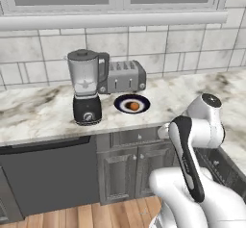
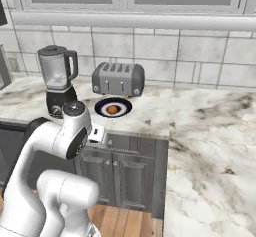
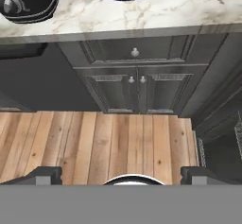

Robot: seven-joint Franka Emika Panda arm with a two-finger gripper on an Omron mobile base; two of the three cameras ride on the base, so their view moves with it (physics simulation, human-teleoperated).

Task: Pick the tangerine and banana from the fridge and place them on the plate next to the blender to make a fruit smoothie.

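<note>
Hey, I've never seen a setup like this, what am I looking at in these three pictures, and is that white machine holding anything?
It is a rendered kitchen with a white robot arm on a base that can drive. Two pictures come from cameras on that base, behind the arm to its left and right, looking over it at the counter. The third comes from a camera on the hand, looking down at the dark cabinets and the wood floor.

On the counter stand a blender and a silver toaster. In front of the toaster lies a dark plate with the tangerine on it.

The gripper has two dark finger tips set wide apart at the bottom of the hand picture. It is open and holds nothing.
</note>
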